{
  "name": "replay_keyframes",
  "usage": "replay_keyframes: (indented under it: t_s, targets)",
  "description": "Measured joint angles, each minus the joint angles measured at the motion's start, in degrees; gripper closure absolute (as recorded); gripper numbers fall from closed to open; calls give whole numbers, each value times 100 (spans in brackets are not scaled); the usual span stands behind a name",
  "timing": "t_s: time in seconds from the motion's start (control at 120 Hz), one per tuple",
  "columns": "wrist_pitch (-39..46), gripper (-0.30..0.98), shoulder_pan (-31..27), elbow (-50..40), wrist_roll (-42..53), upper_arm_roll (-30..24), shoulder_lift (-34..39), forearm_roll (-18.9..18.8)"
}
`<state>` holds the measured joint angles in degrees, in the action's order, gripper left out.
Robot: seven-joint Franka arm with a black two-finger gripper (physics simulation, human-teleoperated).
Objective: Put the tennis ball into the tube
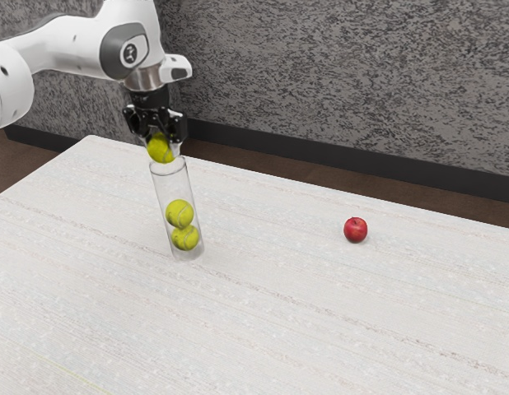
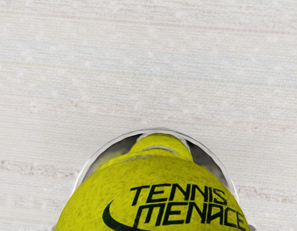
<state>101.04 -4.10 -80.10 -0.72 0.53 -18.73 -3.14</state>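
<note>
My gripper is above the clear tube, shut on a yellow-green tennis ball just over the tube's mouth. Two more tennis balls lie stacked inside the tube, the upper one resting on the lower one. From the wrist view, the held tennis ball with dark lettering covers much of the round rim of the tube. A part of a ball inside the tube shows beyond it.
A red apple sits on the white table, well toward the exterior view's right from the tube. Behind the table stands a grey textured wall with a dark baseboard.
</note>
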Motion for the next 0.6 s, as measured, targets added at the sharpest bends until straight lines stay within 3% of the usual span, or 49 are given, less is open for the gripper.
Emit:
replay_keyframes:
  t_s: [0.067,0.333,0.6]
  targets:
    - [-42,34,1,34,-99,18,-48,-3]
    - [-105,11,0,-19,-416,26,13,92]
    - [-233,3,582,-1236,-614,26,2005,27]
